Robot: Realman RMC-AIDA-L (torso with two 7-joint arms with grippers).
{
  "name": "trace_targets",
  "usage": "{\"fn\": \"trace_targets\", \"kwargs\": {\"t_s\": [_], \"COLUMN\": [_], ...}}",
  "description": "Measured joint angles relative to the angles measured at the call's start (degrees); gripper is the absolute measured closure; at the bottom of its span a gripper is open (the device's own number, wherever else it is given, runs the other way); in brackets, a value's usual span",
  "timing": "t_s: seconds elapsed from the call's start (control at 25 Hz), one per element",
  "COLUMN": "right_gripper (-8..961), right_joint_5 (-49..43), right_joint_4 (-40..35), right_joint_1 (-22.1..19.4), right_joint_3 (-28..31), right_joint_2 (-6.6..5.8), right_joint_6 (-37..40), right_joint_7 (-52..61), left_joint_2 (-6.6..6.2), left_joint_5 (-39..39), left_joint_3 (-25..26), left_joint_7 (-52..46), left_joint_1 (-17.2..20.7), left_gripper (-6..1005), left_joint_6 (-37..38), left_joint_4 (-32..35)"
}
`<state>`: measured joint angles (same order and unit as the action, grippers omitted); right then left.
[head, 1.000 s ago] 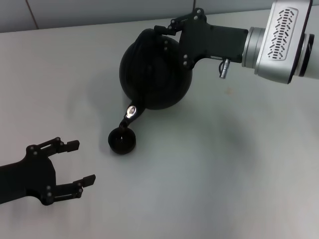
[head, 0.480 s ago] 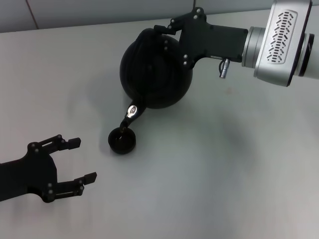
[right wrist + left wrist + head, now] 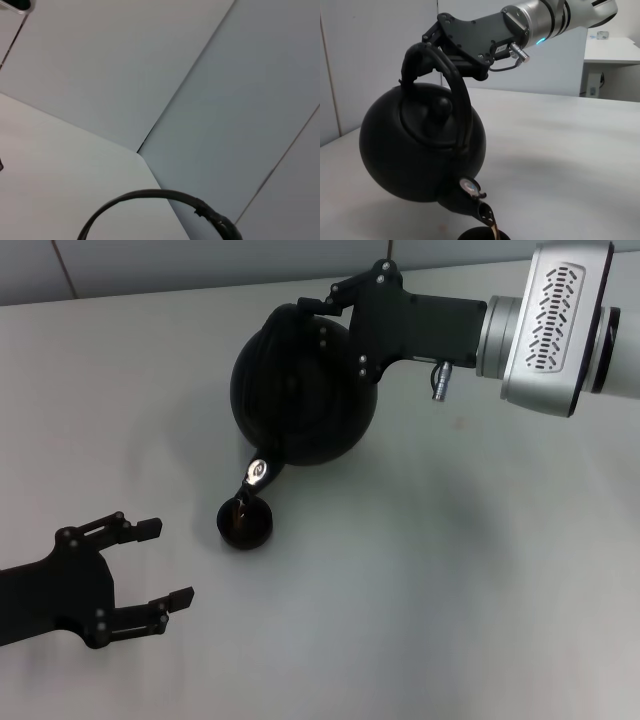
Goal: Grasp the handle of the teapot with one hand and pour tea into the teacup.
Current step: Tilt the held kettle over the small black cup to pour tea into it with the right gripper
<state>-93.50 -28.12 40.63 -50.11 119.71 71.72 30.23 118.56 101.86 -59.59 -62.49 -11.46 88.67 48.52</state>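
Matte black and round, the teapot point(image 3: 303, 392) hangs tilted above the pale table point(image 3: 450, 570) in the head view, its short spout point(image 3: 252, 480) with the small metallic cap angled down toward the robot's left. Its arched handle point(image 3: 300, 310) is pinched at the top by the right gripper point(image 3: 325, 308), which reaches in from the right on a silver-grey wrist. Directly under the spout tip sits the teacup point(image 3: 245, 523), a tiny dark bowl on the table, with a thin brownish stream of tea point(image 3: 238, 508) falling into it. The left gripper point(image 3: 155, 565) is near the front left edge of the table, apart from the cup, its two fingers spread wide and holding nothing. In the left wrist view the teapot point(image 3: 420, 150) fills the left half, lifted off the table and tipped forward; the wide band of the handle point(image 3: 447, 80) arcs over the lid knob, and the right gripper point(image 3: 431, 41) clamps it at the crown. Tea point(image 3: 493, 231) runs from the spout point(image 3: 482, 212) into the rim of the teacup point(image 3: 482, 234), which shows only at the picture's lower edge. The right wrist view shows only grey wall panels point(image 3: 240, 100), a corner of the table point(image 3: 60, 175) and the teapot's curved black handle point(image 3: 160, 200).
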Motion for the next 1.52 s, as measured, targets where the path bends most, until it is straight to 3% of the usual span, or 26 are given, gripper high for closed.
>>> {"fn": "trace_targets", "kwargs": {"t_s": [1.52], "right_gripper": [871], "right_joint_5": [2.31], "right_joint_4": [-0.25], "right_joint_1": [-0.73], "right_joint_3": [-2.1], "right_joint_2": [0.09], "right_joint_6": [-0.8], "right_joint_7": [-2.21], "left_joint_2": [-0.1], "left_joint_5": [-0.09], "left_joint_3": [0.0], "left_joint_7": [0.0], "left_joint_1": [0.34], "left_gripper": [156], "left_joint_6": [-0.13], "left_joint_4": [0.0]}}
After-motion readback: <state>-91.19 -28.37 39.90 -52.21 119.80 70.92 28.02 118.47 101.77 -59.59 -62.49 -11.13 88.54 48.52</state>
